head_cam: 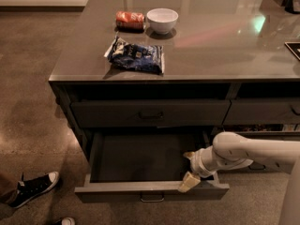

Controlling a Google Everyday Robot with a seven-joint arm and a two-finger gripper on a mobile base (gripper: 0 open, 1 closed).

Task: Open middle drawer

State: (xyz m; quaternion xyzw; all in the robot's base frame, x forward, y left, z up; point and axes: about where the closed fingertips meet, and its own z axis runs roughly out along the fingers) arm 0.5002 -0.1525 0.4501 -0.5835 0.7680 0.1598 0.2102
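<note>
The middle drawer (140, 189) stands pulled far out below the counter. Its low flat front with a small centre pull faces me, and its dark shallow tray is bare. My gripper (188, 169) hangs over the drawer's right end on a white arm that comes in from the right. It is open: one cream fingertip (186, 183) rests at the top edge of the drawer front. The other fingertip is farther back, over the tray.
A taller-fronted drawer (150, 114) above is closed, with narrower drawers (262, 111) to its right. On the counter (225, 46) lie a blue snack bag (137, 55), a red packet (130, 18) and a white bowl (162, 19). A person's sneaker (35, 187) is on the floor at left.
</note>
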